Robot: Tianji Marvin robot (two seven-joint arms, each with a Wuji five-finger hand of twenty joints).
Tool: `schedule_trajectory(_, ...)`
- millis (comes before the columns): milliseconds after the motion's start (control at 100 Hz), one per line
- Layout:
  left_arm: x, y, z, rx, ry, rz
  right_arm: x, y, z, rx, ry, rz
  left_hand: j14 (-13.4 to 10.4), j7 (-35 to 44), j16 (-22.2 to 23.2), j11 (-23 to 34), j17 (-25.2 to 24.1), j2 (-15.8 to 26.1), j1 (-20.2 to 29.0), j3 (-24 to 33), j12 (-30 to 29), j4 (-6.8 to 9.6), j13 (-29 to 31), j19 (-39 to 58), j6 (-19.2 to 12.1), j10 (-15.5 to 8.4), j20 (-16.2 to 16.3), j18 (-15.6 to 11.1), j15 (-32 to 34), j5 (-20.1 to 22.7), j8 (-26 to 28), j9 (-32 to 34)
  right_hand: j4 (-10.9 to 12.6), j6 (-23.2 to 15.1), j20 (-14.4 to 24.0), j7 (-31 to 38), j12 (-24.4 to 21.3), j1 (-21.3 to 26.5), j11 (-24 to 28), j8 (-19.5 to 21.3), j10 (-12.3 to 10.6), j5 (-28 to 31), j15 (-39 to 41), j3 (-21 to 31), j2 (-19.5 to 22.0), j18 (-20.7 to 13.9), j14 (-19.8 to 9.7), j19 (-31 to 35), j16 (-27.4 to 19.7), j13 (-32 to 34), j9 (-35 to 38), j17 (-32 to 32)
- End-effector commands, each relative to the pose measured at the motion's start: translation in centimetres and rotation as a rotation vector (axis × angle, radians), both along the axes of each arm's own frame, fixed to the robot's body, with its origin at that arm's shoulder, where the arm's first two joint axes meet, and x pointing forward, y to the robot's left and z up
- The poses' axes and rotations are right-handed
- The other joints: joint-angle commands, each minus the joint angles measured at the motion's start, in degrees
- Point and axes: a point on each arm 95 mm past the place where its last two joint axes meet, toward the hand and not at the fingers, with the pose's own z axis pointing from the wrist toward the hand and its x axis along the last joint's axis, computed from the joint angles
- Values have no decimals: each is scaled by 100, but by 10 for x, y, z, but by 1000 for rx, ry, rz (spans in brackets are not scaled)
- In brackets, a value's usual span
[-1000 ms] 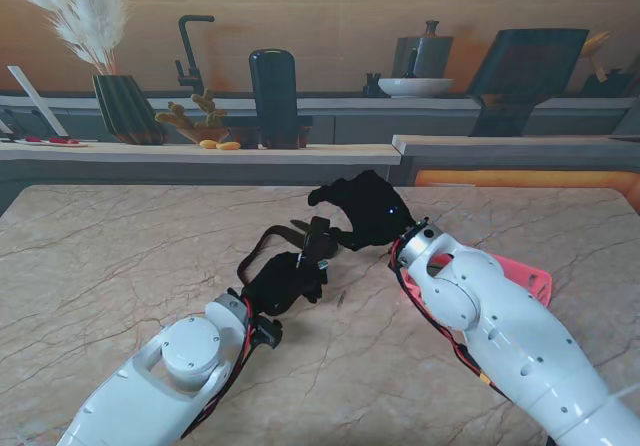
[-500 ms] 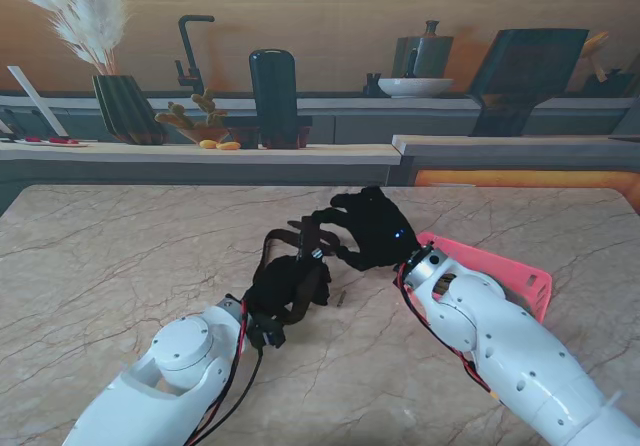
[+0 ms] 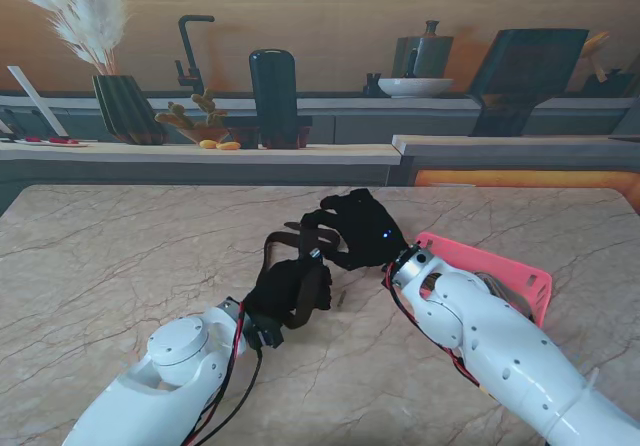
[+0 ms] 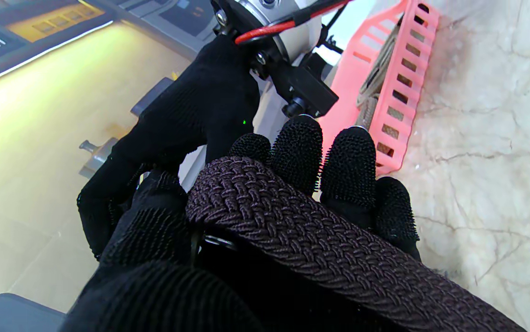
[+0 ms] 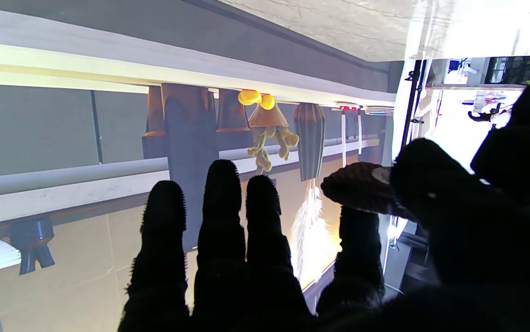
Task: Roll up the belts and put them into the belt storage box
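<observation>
1. Landmark: the pink belt storage box [image 3: 515, 274] lies on the marble table [image 3: 120, 256], partly hidden behind the right forearm. In the left wrist view its slotted wall [image 4: 403, 87] shows, with a woven item lying inside it; what that item is cannot be told.
2. Left hand [image 3: 290, 288], black-gloved, is to the left of the box and well apart from it. It is clenched around the dark braided belt [image 3: 283, 246].
3. In the left wrist view the belt [image 4: 292, 216] lies across the palm, with the fingertips [image 4: 348, 161] curled behind it.
4. From the left hand the belt rises in a loop on the side away from the box and runs toward the right hand.
5. Right hand [image 3: 362, 228] is between the left hand and the box, just beside the box's near corner.
6. In the right wrist view one end of the belt [image 5: 357, 186] sits between the still-open thumb and index finger; the other fingers [image 5: 221, 193] stand extended.
7. The belt is wholly outside the box, held off the table by the left hand.
</observation>
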Motion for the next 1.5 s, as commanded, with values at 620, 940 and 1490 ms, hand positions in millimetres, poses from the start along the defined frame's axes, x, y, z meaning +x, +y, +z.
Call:
schedule_trajectory(620, -8, -4, 4, -100, 52, -31, 4, 16, -9, 42, 26, 23, 27, 338, -35, 126, -23, 466, 148, 140, -26, 233, 58, 118, -361, -145, 30, -153, 34, -11, 163, 9, -299, 169, -307, 305, 5, -116, 382, -230, -93, 894, 424, -368, 559, -157, -212, 452, 19, 183, 644, 10)
schedule_trajectory(940, -8, -3, 5, -51, 57, 13, -1, 16, -3, 75, 2, 42, -30, 19, 21, -120, -277, -385, -568, 476, -8, 266, -429, -296, -553, -128, -195, -202, -262, -427, -82, -519, -859, -139, -467, 1410, -234, 1178, -8, -1912, -1069, 2950, 580, -1396, 1151, -140, -527, 658, 5, 1171, 3438, 436)
schedule_trajectory(1490, -4, 8, 9, 210, -292, 152, -14, 0, 10, 116, -34, -52, -206, -2466, -54, -1347, -804, -660, -1960, -184, -274, 359, -1528, -1004, -792, -282, -158, -136, -1279, -2173, -563, -2291, -931, 302, -481, 1362, -221, 1173, -85, -2099, -812, 3511, 660, -828, 702, 5, -373, 711, 81, 1437, 3846, 591)
